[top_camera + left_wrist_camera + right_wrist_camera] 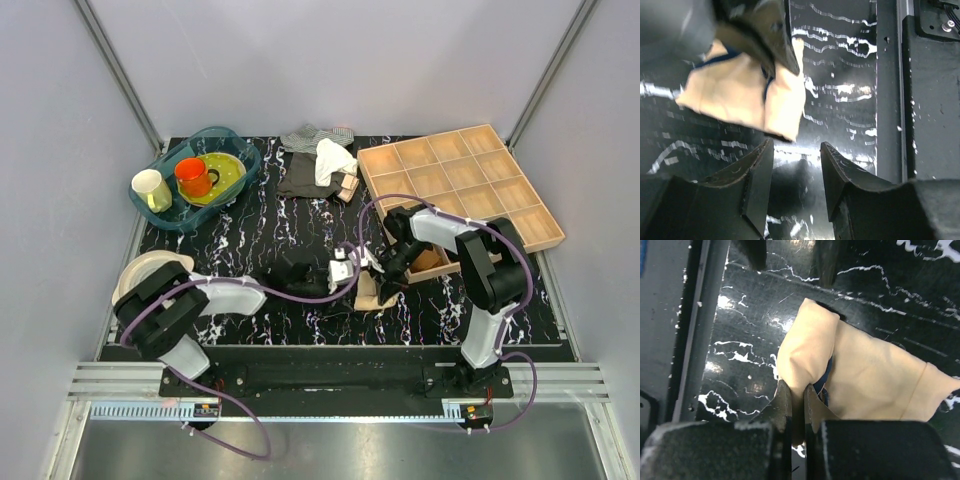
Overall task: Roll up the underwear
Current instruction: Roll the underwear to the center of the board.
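The underwear (860,375) is pale beige with thin dark edging and lies partly folded on the black marbled table, near the front middle in the top view (368,292). My right gripper (797,390) is shut on a folded edge of the underwear, reaching in from the right in the top view (385,283). My left gripper (796,150) is open and empty, just in front of the underwear (740,92), with the right gripper's fingers above the cloth. In the top view the left gripper (345,268) is beside the underwear on its left.
A wooden compartment tray (465,185) stands at the back right. A blue basin (180,215) with a yellow plate, an orange cup and a cream cup is at the back left. A pile of dark, striped and white cloths (315,160) lies at the back middle.
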